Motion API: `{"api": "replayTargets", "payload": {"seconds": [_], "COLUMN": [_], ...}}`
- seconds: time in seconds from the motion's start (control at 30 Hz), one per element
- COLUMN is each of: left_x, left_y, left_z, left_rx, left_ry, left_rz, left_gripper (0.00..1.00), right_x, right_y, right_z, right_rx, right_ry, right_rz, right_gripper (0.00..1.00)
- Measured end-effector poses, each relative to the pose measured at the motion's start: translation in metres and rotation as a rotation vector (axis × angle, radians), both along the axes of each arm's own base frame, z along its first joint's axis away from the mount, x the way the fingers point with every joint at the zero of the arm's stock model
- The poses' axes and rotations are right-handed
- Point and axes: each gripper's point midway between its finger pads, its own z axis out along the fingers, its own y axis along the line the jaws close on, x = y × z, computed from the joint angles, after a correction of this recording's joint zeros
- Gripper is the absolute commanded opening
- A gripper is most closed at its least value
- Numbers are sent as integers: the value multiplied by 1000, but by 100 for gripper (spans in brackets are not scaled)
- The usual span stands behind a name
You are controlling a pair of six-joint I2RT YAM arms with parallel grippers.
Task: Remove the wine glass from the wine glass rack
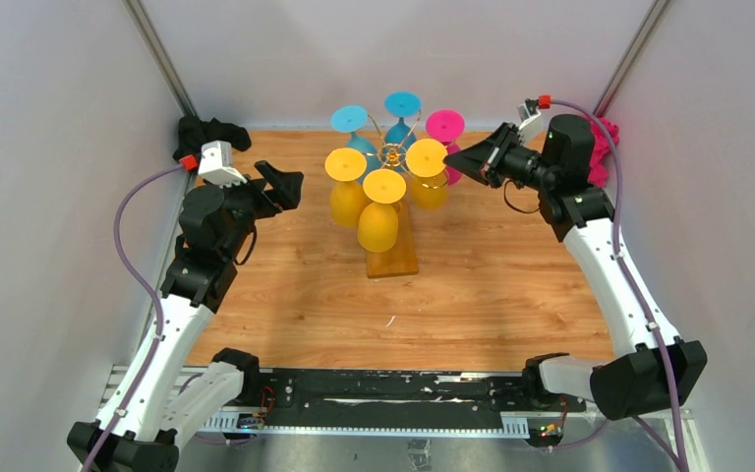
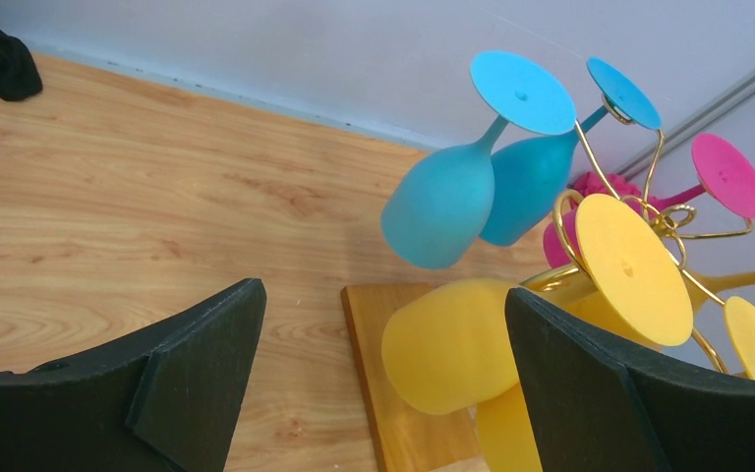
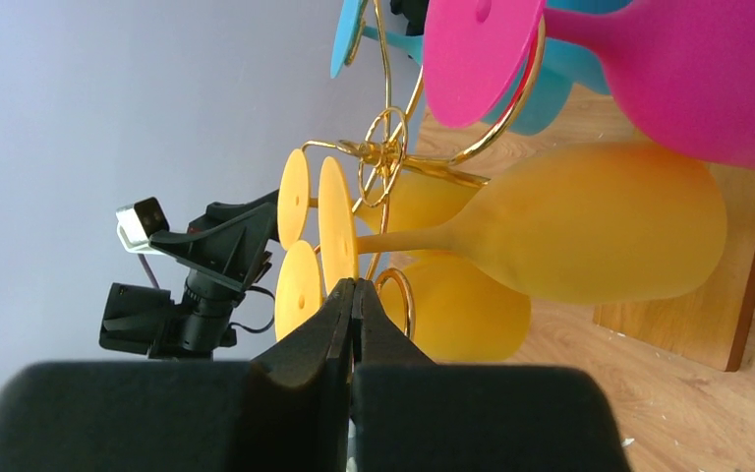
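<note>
Atop wood table (image 1: pixel 285 295), gold rack (image 1: pixel 391 155), pale walls (image 1: pixel 49 197)

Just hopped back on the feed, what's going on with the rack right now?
Nothing is off yet. Three yellow glasses, two blue glasses and a pink glass all hang upside down on the wine glass rack. The left gripper is open and empty, off to the rack's left. The right gripper is shut on the foot of the right-hand yellow glass, pointing in from the right beside the pink glass.
</note>
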Motion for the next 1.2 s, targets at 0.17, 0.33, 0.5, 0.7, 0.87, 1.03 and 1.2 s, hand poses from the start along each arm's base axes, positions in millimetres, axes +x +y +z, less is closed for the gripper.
{"api": "replayTargets", "payload": {"seconds": [0.17, 0.33, 0.5, 0.7, 0.87, 1.03, 1.2], "left_x": [0, 0, 0, 0, 0, -1, -1], "left_y": [0, 0, 0, -1, -1, -3, -6], "left_z": [0, 0, 0, 0, 0, 0, 0], "left_rx": [0, 0, 0, -3, -4, -8, -16], "left_ry": [0, 0, 0, 1, 1, 2, 6], "left_rz": [0, 0, 0, -4, -8, -19, -30], "left_gripper": [98, 98, 98, 98, 98, 98, 95], "right_x": [11, 17, 12, -8, -21, -37, -61], "right_y": [-8, -15, -23, -38, -39, -42, -61], "right_z": [8, 9, 11, 13, 11, 1, 8], "right_rx": [-3, -8, -7, -3, 2, -10, -89], "right_ry": [-24, -29, -41, -61, -57, -22, -60], "right_rz": [-35, -62, -79, -114, -106, -116, -203], "right_gripper": [0, 0, 0, 0, 0, 0, 0]}}
